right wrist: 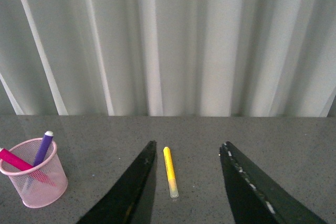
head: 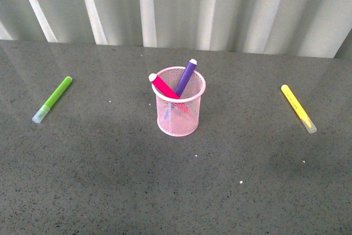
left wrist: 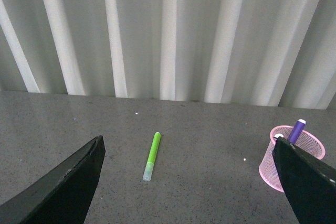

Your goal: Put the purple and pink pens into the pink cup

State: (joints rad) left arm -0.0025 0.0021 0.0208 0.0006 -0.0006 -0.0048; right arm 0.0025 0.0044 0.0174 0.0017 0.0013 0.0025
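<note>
Grey table [head: 110, 180], left claw [left wrist: 189, 182] wide apart, right claw [right wrist: 186, 182] parted, both empty

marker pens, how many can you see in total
4: the pink pen and purple pen stand in the pink cup; the lime-green marker lies to its left, the yellow marker to its right.

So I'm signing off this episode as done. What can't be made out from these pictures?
- Pink pen and purple pen: lower ends blurred behind the pink cup mesh in the front view, so whether they touch bottom is unclear.
- Left wrist view: a left gripper finger covers part of the cup.
- Both gripper fingertips, including the right gripper, are cut off by the frame edges.
</note>
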